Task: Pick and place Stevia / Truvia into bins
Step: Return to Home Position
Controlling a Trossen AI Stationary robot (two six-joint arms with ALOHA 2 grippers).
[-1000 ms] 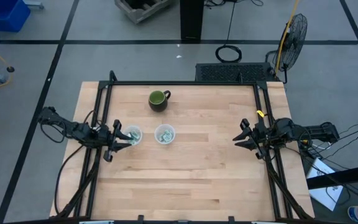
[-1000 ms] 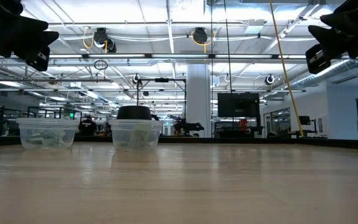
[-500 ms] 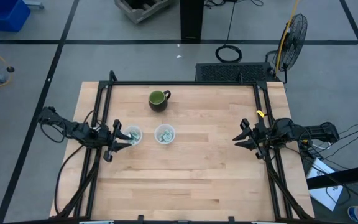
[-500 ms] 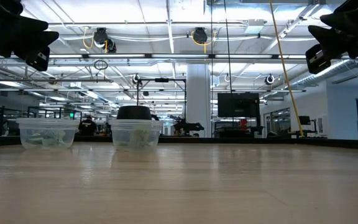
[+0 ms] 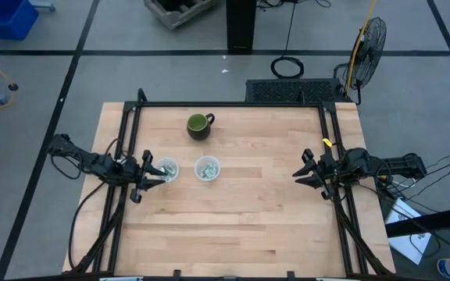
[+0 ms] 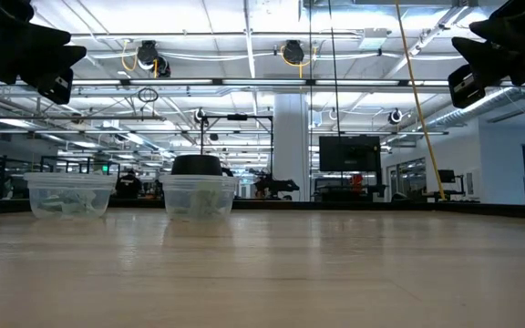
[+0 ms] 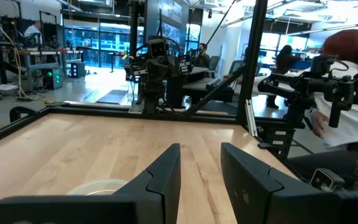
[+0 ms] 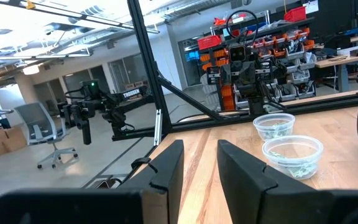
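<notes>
- Overhead, a wooden table [image 5: 248, 211] is holding two clear plastic cups side by side toward its left half, with a dark green mug [image 5: 199, 125] standing beyond them.
- All the pale green and white sachets [image 8: 291, 163] that can be seen are lying inside the cups, in loose little heaps at the bottom; none is showing on the bare wood.
- The heaps are too jumbled for any sachet's long axis to be made out.
- The left gripper [image 5: 148, 173] is hovering just beside the left cup [image 6: 69, 182], raised above the rim and pointing across the table. Its fingers are standing parted with a narrow gap, carrying nothing.
- The right gripper [image 5: 306, 173] is hanging near the table's right edge, well apart from the right cup [image 6: 199, 185]. Its fingers are also standing parted and carrying nothing.
- Judging by this, the sorting is looking finished and both arms are settling at rest.
- The one relation that matters now: the left cup is lying directly ahead of the left gripper, toward the table's centre, so any pull-back needs to be heading away from it, toward the table's left edge, to avoid clipping the rim.
</notes>
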